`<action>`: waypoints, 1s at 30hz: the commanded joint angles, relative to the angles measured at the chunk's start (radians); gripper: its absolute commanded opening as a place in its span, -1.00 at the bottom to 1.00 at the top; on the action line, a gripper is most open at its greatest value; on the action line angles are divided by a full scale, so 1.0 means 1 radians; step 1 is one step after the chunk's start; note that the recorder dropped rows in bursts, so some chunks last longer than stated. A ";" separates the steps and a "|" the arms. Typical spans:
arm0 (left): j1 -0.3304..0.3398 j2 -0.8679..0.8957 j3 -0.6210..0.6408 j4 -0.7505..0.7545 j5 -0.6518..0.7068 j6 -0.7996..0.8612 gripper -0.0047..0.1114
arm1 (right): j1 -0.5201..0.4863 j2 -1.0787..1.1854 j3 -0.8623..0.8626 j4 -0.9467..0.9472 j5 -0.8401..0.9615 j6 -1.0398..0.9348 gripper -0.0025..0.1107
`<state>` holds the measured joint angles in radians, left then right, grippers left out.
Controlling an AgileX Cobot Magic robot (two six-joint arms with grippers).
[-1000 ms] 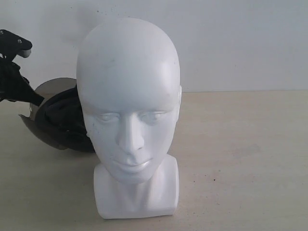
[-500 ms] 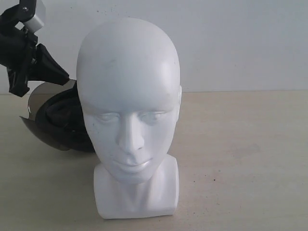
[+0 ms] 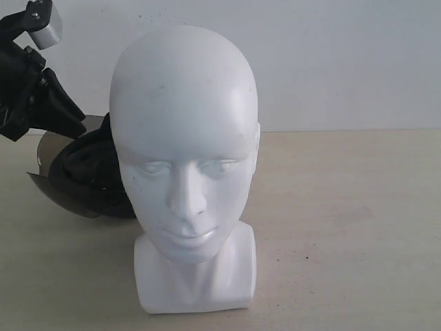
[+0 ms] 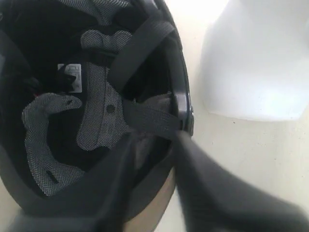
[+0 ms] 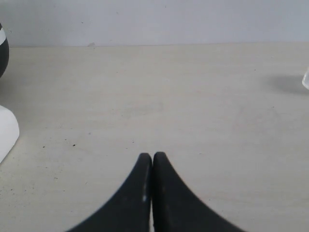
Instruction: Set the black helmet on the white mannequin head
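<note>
Black helmet (image 3: 89, 172) half hidden behind white mannequin head (image 3: 182, 138); left claw (image 4: 154, 140) astride rim.

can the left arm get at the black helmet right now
Likely yes. The left gripper hangs open over the rim of the black helmet, a finger to each side, with nothing between. The white mannequin head stands close beside the helmet but not in the way.

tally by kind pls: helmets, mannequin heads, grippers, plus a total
helmets: 1, the black helmet
mannequin heads: 1, the white mannequin head
grippers: 2, the left gripper and the right gripper
total: 4
</note>
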<state>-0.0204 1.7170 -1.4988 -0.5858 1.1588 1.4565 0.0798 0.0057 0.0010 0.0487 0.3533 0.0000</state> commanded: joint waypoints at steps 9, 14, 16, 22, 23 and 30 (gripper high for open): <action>-0.003 0.011 -0.010 -0.001 -0.060 -0.095 0.39 | -0.007 -0.006 -0.001 -0.006 -0.011 0.000 -0.96; -0.003 0.053 -0.010 0.043 -0.039 -0.095 0.39 | -0.007 -0.006 -0.001 -0.006 -0.011 0.000 -0.96; -0.003 0.073 -0.010 0.063 -0.027 -0.082 0.39 | -0.007 -0.006 -0.001 -0.006 -0.011 0.000 -0.96; -0.003 0.118 -0.010 0.098 0.026 0.019 0.39 | -0.007 -0.006 -0.001 -0.006 -0.011 0.000 -0.96; -0.003 0.124 -0.010 0.098 0.024 0.049 0.39 | -0.007 -0.006 -0.001 -0.006 -0.011 0.000 -0.96; -0.010 0.178 -0.010 0.081 -0.020 0.132 0.39 | -0.007 -0.006 -0.001 -0.006 -0.011 0.000 -0.96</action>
<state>-0.0204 1.8815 -1.5049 -0.4903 1.1513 1.5633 0.0798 0.0057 0.0010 0.0487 0.3533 0.0000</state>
